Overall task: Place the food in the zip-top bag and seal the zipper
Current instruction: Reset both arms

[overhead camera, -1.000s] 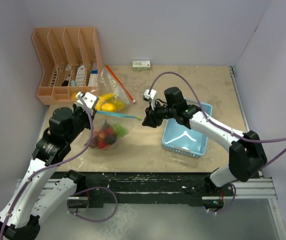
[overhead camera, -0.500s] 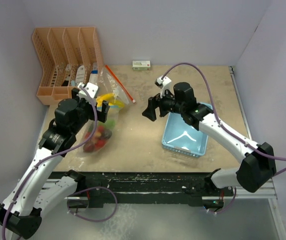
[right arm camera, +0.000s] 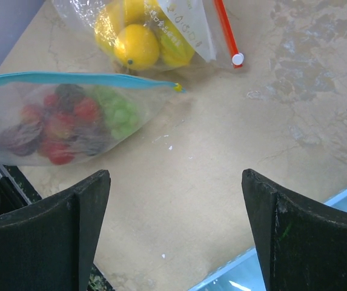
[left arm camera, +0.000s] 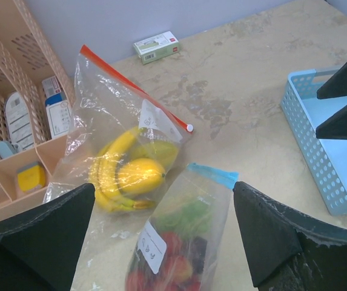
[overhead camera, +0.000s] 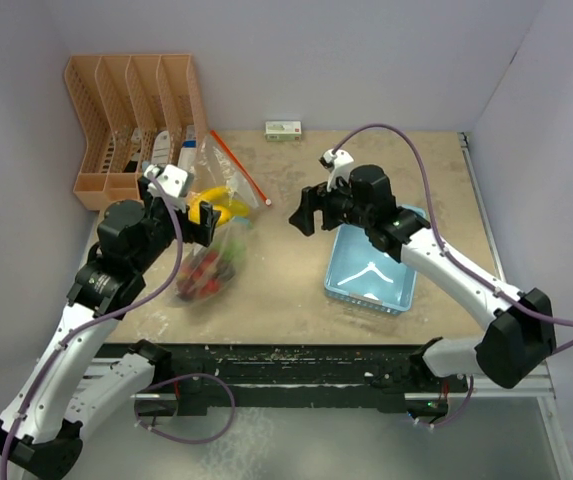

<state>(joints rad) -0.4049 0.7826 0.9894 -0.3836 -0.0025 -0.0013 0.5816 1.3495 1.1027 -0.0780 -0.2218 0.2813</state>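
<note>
The zip-top bag (overhead camera: pixel 206 272) with a blue zipper strip (right arm camera: pixel 76 79) rests on the table, slightly blurred. Inside it shows the food (right arm camera: pixel 70 118): small red, dark purple and green pieces. In the right wrist view the strip runs as one thin line, with its slider (right arm camera: pixel 176 88) at the right end. My left gripper (overhead camera: pixel 188 215) hovers open above the bag (left arm camera: pixel 185 236), touching nothing. My right gripper (overhead camera: pixel 304 208) is open too, right of the bag over bare table (right arm camera: pixel 174 176).
A second clear bag with a red zipper (overhead camera: pixel 228 200) holds yellow bananas and a lemon behind the first bag. A light-blue basket (overhead camera: pixel 351 262) lies under my right arm. An orange file rack (overhead camera: pixel 131 110) stands back left. A small box (overhead camera: pixel 283 129) sits at the back wall.
Both grippers have opened and let go of the blue-zipper bag, which has dropped and slumped onto the table. The right gripper pulled back to the right; the left lifted slightly.
</note>
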